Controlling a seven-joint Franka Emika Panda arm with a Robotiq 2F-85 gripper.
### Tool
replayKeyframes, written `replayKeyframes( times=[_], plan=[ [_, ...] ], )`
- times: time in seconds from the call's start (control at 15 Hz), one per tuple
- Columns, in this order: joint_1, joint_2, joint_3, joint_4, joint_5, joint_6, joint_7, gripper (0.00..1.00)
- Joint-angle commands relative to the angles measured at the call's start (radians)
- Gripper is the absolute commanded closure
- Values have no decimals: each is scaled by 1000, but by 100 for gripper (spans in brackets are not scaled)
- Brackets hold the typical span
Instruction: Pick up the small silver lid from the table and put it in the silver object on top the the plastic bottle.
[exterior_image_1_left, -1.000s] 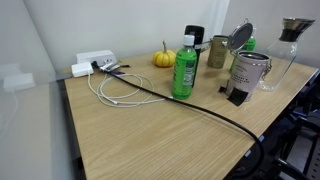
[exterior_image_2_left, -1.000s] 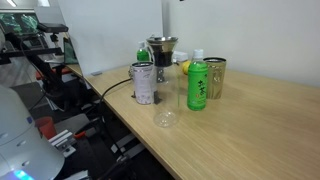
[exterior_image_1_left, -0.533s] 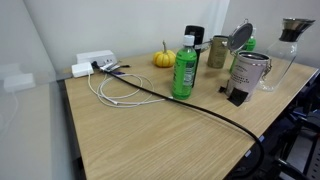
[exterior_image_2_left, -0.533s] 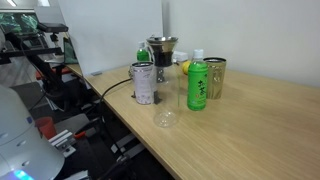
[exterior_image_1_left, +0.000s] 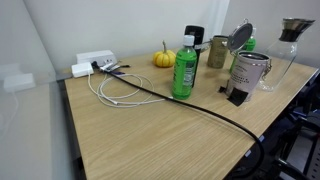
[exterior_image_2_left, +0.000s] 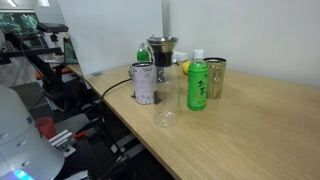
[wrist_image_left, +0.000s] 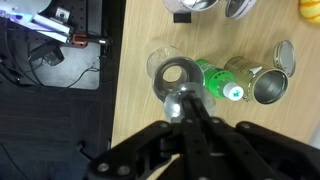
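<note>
The silver object (exterior_image_1_left: 296, 28), a funnel with a dark rim, sits on top of the clear plastic bottle (exterior_image_1_left: 278, 65) at the table's far end, beside the ribbed tin can (exterior_image_1_left: 247, 68). The funnel also shows in an exterior view (exterior_image_2_left: 162, 45). My gripper (wrist_image_left: 185, 100) shows only in the wrist view, high above the table, with its fingers closed together. A small round silver shape lies right at the fingertips. I cannot tell whether it is the lid or part of the clear vessel (wrist_image_left: 170, 72) below. I see open lids elsewhere, on the tin cans.
A green bottle (exterior_image_1_left: 184, 68) (exterior_image_2_left: 197, 85) (wrist_image_left: 218, 82) stands mid-table, with a gold can (exterior_image_2_left: 214, 76) and a small pumpkin (exterior_image_1_left: 163, 58) behind it. A clear vessel (exterior_image_2_left: 165, 108) stands near the table edge. A power strip (exterior_image_1_left: 93, 63) and cables (exterior_image_1_left: 120, 92) lie on the table.
</note>
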Motion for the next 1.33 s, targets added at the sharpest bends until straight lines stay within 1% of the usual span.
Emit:
replayKeyframes(
  times=[0.0, 0.2, 0.4, 0.53, 0.67, 0.93, 1.13, 1.27],
  plan=[
    [-10, 4, 18, -26, 33, 17, -9, 99],
    [-17, 20, 37, -57, 25, 35, 13, 99],
    [-17, 31, 41, -77, 41, 45, 49, 99],
    [-21, 35, 42, -96, 37, 74, 77, 99],
    [-35, 48, 51, -121, 11, 135, 116, 99],
    [-46, 93, 52, -144, -14, 215, 170, 99],
    [-53, 129, 54, -152, -43, 242, 208, 99],
    [-52, 145, 51, -153, -59, 238, 227, 99]
  ],
)
